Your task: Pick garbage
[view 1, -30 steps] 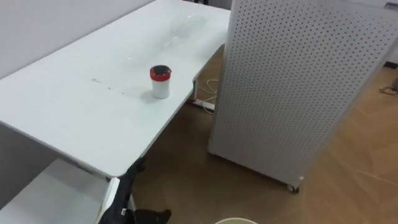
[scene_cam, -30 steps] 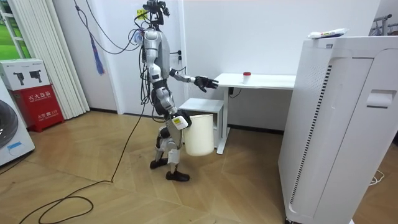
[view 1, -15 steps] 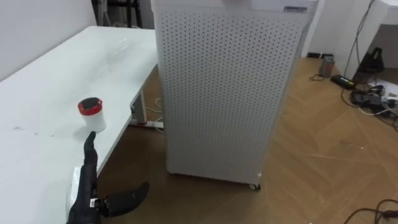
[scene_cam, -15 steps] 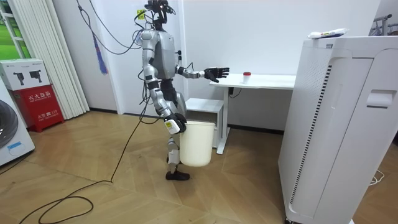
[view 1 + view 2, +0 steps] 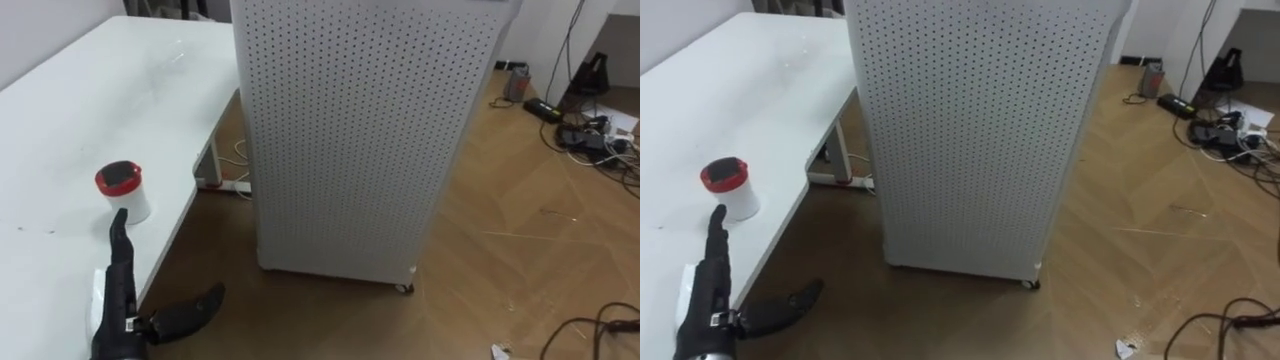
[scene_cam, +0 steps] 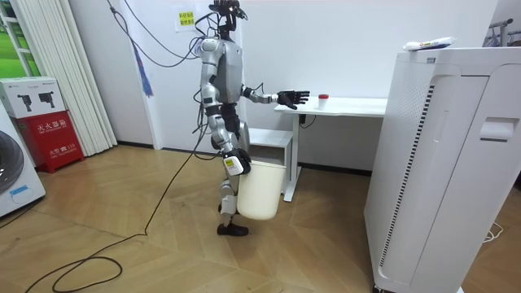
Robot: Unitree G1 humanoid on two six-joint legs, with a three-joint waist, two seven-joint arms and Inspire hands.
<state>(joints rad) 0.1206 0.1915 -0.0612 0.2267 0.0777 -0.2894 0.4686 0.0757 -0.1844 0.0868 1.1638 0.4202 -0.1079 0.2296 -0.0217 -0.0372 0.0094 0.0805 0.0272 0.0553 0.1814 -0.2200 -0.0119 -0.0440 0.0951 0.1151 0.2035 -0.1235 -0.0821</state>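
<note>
A small white cup with a red lid (image 5: pixel 122 190) stands upright near the edge of the white table (image 5: pixel 60 110); the room view shows the cup (image 6: pixel 323 98) too. My left hand (image 5: pixel 118 310) is open, stretched out level just short of the cup, one finger pointing at it and the thumb spread to the side. In the room view I stand beside the table with the left hand (image 6: pixel 291 98) reaching over its end. A white bin (image 6: pixel 259 191) hangs off the floor at my right hand (image 6: pixel 232 159), low by my leg.
A tall white perforated cabinet on castors (image 5: pixel 350 140) stands close to the table's right edge, with a strip of wooden floor between them. Cables and plugs (image 5: pixel 590 140) lie on the floor at the far right. A low white shelf (image 6: pixel 269 138) sits under the table.
I have stepped closer to the table with the bin, and the head view has swung right. My left hand has risen and now lies just short of the cup.
</note>
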